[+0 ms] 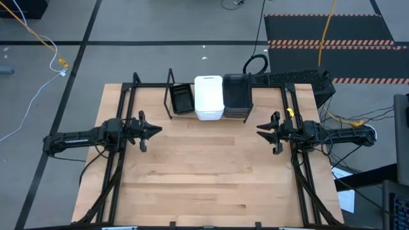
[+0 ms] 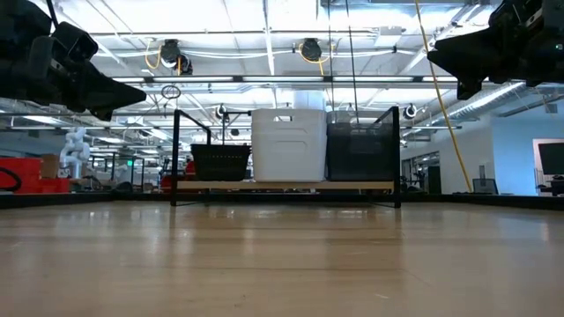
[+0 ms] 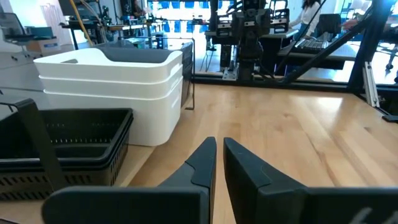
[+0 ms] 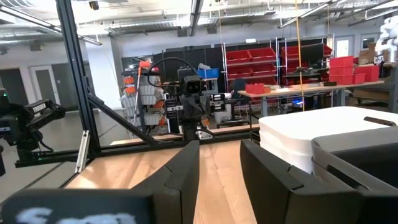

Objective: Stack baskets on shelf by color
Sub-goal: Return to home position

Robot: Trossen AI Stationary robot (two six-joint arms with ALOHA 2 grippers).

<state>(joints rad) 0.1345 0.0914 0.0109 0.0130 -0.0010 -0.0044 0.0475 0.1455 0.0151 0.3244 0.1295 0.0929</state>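
My left fingers (image 3: 200, 167) are drawn narrow, almost tip to tip, with nothing between them. They hang above the left side of the worktop (image 1: 204, 172), pointing in toward the middle. My right fingers (image 4: 184, 171) mirror them over the right side, with a clear gap between them and likewise nothing held. Both sets are well apart from the shelf (image 2: 282, 186), which runs along the far edge of the worktop. On it stand three piles side by side: the black gridded trays (image 1: 182, 99) nested at the left, the white bins (image 1: 208, 97) in the middle and the dark grey bins (image 1: 237, 96) at the right. The white pile touches or very nearly touches the grey one. From my left wrist I can count three white rims, one inside the other. I cannot tell how many black trays are nested. No bin lies loose on the worktop, so I judge the sorting by colour done and the step in hand to be only settling both arms at rest. What comes next, I think, asks little of me: keep both arms high and clear of the shelf's rods, disturb none of the piles, and leave my fingers empty.
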